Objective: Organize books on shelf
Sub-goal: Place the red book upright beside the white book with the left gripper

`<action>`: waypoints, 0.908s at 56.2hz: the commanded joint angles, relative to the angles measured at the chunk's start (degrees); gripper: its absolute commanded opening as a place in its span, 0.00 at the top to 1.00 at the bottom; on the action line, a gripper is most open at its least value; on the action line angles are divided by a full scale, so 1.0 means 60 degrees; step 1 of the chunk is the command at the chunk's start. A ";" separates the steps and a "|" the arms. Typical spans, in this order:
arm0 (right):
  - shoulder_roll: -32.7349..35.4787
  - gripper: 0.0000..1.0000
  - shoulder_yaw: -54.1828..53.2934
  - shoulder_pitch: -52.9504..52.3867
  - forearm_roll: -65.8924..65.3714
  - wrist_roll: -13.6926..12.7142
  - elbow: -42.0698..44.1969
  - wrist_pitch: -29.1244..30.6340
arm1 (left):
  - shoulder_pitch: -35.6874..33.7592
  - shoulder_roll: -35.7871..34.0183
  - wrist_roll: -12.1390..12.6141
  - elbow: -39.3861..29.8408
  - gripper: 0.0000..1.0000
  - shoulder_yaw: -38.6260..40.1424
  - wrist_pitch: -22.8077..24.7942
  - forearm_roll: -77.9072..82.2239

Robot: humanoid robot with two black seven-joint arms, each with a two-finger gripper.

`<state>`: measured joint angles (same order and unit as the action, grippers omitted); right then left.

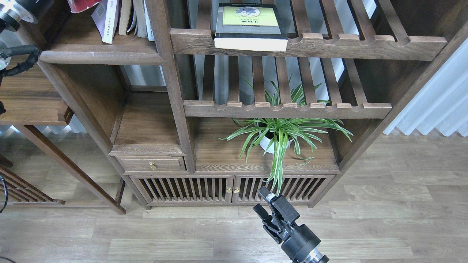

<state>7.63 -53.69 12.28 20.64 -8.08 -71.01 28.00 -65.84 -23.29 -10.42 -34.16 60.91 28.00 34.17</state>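
The shelf (98,55) is the flat dark-brown board at the upper left. A pale lavender-white book (105,20) leans on it beside other upright books (133,16). A corner of a red book (82,4) pokes in at the top edge above the shelf's left end, close to my left arm (14,12), whose gripper lies beyond the frame. A black-grey book with a yellow panel (250,26) lies flat on the upper slatted rack. My right gripper (261,202) hangs low in front of the cabinet doors, open and holding nothing.
A second slatted rack (287,109) runs below the upper one. A spider plant in a white pot (278,137) stands on the cabinet top. A small drawer (151,164) and slatted doors (204,189) sit below. White curtains (435,106) hang at the right.
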 commanded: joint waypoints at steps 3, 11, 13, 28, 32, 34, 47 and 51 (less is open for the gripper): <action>0.0018 0.01 -0.0002 -0.0010 0.0002 -0.0001 -0.0001 0.0000 | 0.0176 0.0116 -0.0153 -0.0004 0.63 -0.0117 0.0000 -0.0055; 0.0032 0.01 -0.0002 -0.0025 0.0002 -0.0001 -0.0001 0.0000 | 0.0308 0.0102 -0.0183 -0.0165 0.58 -0.0029 0.0000 -0.0114; 0.0032 0.01 -0.0017 -0.0025 0.0002 -0.0001 -0.0001 0.0000 | 0.0323 0.0116 -0.0168 -0.0165 0.57 -0.0015 0.0000 -0.0201; 0.0062 0.01 -0.0046 -0.0142 0.0002 -0.0001 -0.0001 0.0000 | 0.0864 -0.0234 0.0051 -0.1672 0.55 0.0161 0.0000 -0.0788; 0.0047 0.01 -0.0134 -0.0274 0.0002 -0.0001 -0.0001 0.0000 | 0.1317 -0.0396 0.0153 -0.2331 0.55 0.0322 0.0000 -0.0788; 0.0047 0.01 -0.0163 -0.0332 0.0002 -0.0001 -0.0001 0.0000 | 0.1581 -0.0483 0.0271 -0.2639 0.55 0.0453 0.0000 -0.0802; 0.0135 0.01 -0.0324 -0.0464 -0.0013 -0.0001 -0.0556 0.0000 | 0.4172 -0.0675 0.1806 -0.5244 0.52 0.1786 0.0000 -0.1913; 0.0135 0.01 -0.0442 -0.0581 -0.0042 -0.0001 -0.0718 0.0000 | 0.4849 -0.0631 0.2292 -0.5877 0.51 0.2007 0.0000 -0.2340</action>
<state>8.34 -55.23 9.58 20.59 -8.10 -73.25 28.00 -44.28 -27.28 -2.09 -61.96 70.03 28.00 24.77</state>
